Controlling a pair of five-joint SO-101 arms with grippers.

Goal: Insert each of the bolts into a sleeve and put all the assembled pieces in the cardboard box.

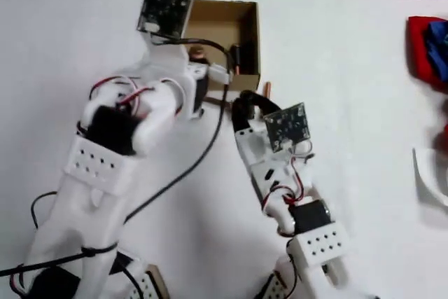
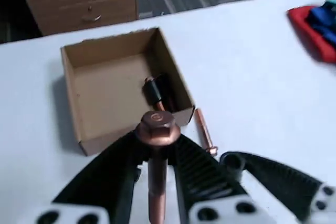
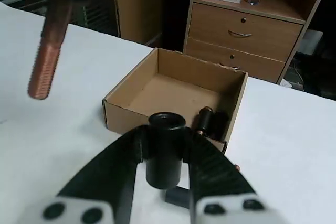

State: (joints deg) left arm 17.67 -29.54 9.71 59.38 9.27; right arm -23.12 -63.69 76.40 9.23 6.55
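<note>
The open cardboard box (image 1: 246, 15) sits at the table's far edge; one assembled bolt-and-sleeve piece (image 2: 157, 91) lies by its wall. In the left wrist view my left gripper (image 2: 156, 148) is shut on a copper bolt (image 2: 156, 129), held just in front of the box. My right gripper (image 3: 165, 142) is shut on an upright black sleeve (image 3: 165, 148), mouth up. The held bolt's threaded end (image 3: 46, 61) hangs above and to one side of the sleeve. In the high view both grippers (image 1: 198, 57) (image 1: 246, 101) meet at the box's near side. A loose copper bolt (image 2: 203, 130) lies on the table outside the box.
A red and blue bundle (image 1: 428, 43) and a white curved piece (image 1: 428, 181) lie at the table's right edge. A wooden drawer unit (image 3: 241, 32) stands beyond the table. A black cable (image 1: 203, 152) runs between the arms.
</note>
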